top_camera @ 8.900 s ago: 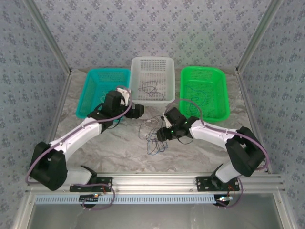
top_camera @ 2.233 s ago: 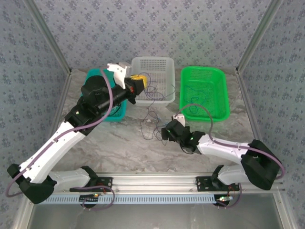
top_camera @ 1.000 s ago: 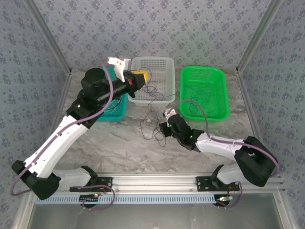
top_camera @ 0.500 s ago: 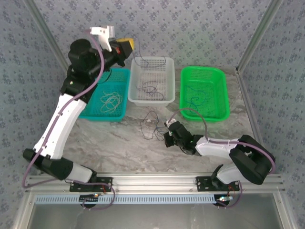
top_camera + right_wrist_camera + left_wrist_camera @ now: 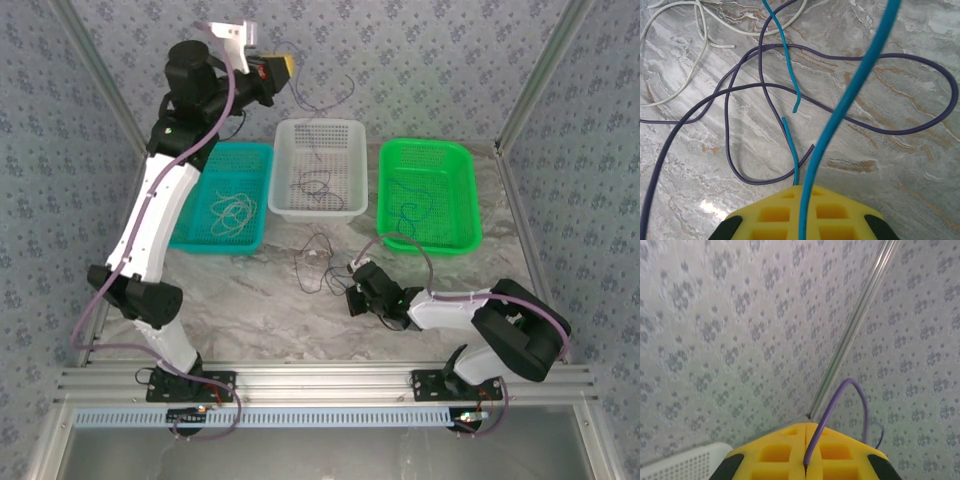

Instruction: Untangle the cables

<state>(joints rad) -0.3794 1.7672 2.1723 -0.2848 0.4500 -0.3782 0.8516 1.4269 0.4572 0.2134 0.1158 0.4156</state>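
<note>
Ahead of your right gripper, low over the grey marble tabletop, loops of thin dark purple cable cross the way. Thin white cable lies beyond them to its left, and to its right the marble is bare. A thin teal cable rises from its closed pads across the path. Your left gripper hangs high in open air, clamped on a thin violet wire. The patterned wall and aluminium corner post stand ahead of it.

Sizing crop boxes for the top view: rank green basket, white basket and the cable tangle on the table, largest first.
1. green basket
2. white basket, close second, farther back, so unsure
3. cable tangle, clearly smallest
</note>
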